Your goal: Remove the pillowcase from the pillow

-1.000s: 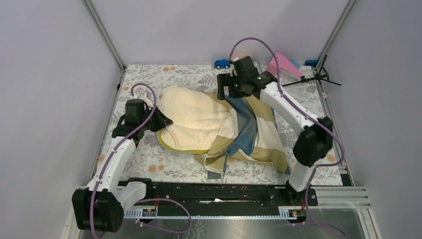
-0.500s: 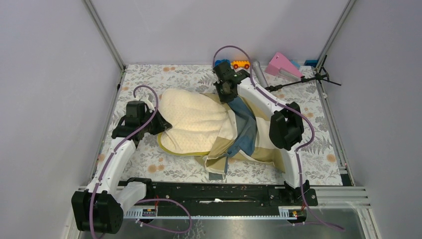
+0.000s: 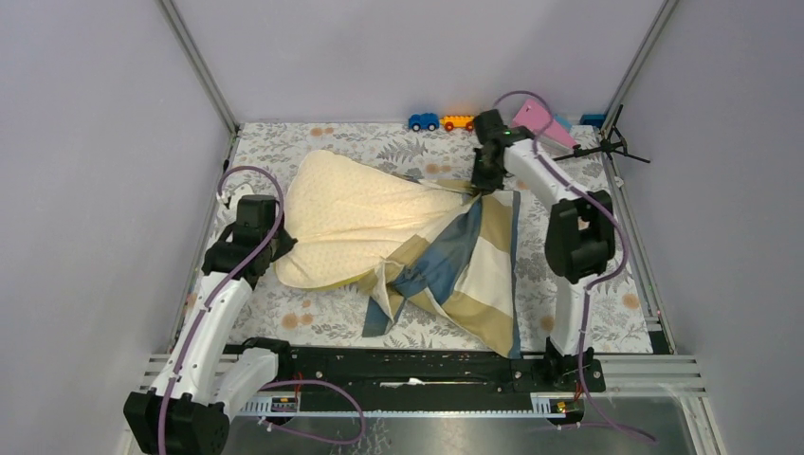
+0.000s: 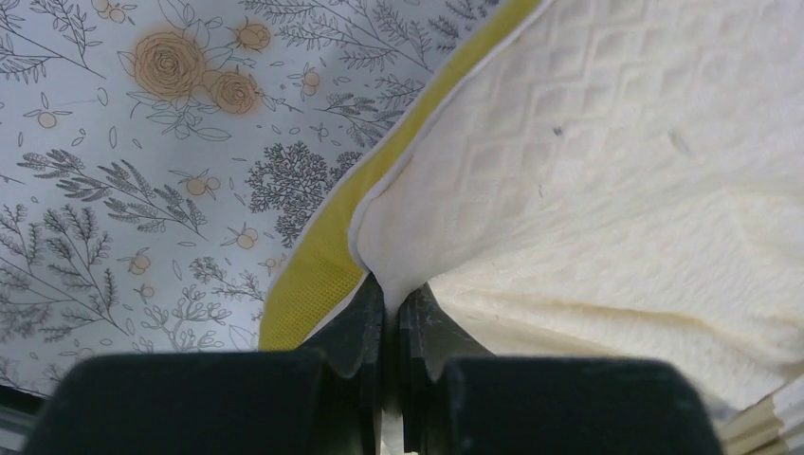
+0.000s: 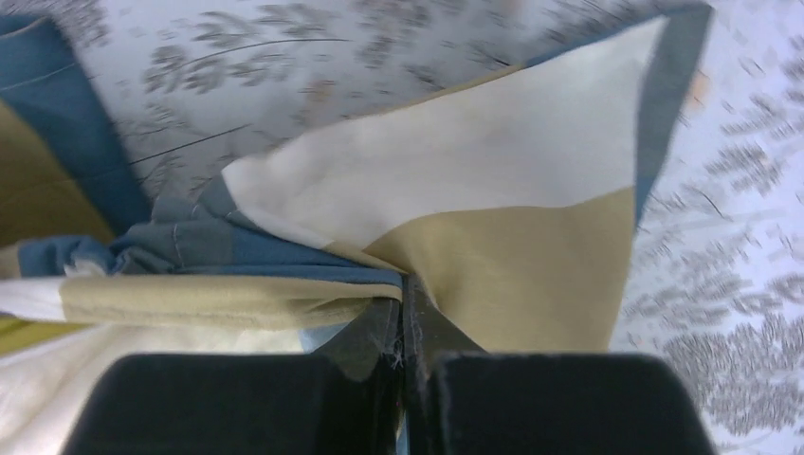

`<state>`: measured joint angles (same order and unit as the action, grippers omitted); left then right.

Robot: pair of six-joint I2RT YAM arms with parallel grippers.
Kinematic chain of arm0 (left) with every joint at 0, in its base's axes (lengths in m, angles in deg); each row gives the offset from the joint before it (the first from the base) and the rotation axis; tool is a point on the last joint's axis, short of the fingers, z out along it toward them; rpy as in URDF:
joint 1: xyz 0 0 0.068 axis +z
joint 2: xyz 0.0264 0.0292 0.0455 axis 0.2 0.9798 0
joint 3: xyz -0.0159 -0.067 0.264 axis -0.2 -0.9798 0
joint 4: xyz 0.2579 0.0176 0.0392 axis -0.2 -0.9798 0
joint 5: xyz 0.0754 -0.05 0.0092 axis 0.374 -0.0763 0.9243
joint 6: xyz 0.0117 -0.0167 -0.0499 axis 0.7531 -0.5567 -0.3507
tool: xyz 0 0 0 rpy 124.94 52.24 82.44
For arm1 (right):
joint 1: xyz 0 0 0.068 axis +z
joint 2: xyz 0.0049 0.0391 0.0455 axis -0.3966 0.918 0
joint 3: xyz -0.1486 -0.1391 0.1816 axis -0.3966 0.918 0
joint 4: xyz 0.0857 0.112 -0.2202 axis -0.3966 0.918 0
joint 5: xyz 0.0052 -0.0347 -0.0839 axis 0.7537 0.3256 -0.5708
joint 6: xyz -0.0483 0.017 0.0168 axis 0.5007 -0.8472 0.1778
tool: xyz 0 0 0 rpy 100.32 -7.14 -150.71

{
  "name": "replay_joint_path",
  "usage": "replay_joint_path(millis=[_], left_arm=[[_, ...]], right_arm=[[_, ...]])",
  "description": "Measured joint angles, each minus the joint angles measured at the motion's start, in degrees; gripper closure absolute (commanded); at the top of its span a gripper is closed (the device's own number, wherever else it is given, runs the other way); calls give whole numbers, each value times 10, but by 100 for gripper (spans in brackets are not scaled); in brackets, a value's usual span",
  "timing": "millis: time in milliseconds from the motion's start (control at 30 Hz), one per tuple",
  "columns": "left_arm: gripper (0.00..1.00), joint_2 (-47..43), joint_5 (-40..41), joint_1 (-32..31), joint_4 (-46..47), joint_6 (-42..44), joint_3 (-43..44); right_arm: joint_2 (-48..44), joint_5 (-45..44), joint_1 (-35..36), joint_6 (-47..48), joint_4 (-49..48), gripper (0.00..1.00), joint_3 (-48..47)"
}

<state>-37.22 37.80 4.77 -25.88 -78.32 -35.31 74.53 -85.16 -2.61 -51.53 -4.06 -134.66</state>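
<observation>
Left gripper (image 4: 391,292) is clamped on the left corner of the pillow (image 3: 346,213). Right gripper (image 5: 403,289) is pinched tight on a far-right corner of the pillowcase (image 3: 479,275). The pillow lies mid-table with its left part bare. The pillowcase is bunched over its right end, spreading near and right on the floral table covering (image 3: 379,147).

Step in hand, as I read it: draw the two apart. The left arm should anchor while the right pulls rightward, low and steady, so the cloth slides off instead of dragging the pillow.

Hidden: how much of the pillow sits inside the cover, and whether the right jaws catch one layer or several. The right wrist view is blurred at its edges.
</observation>
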Motion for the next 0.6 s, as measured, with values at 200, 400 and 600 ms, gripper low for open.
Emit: replay_joint_path(millis=[200, 400, 600], left_arm=[[100, -9, 27, -17, -11, -57, 7], [100, -9, 27, -18, -16, -66, 7], [100, -10, 16, -19, 0, -23, 7]], right_arm=[[-66, 41, -88, -61, 14, 100, 83], [-99, 66, -102, -72, 29, 100, 92], [-156, 167, -118, -70, -18, 100, 90]])
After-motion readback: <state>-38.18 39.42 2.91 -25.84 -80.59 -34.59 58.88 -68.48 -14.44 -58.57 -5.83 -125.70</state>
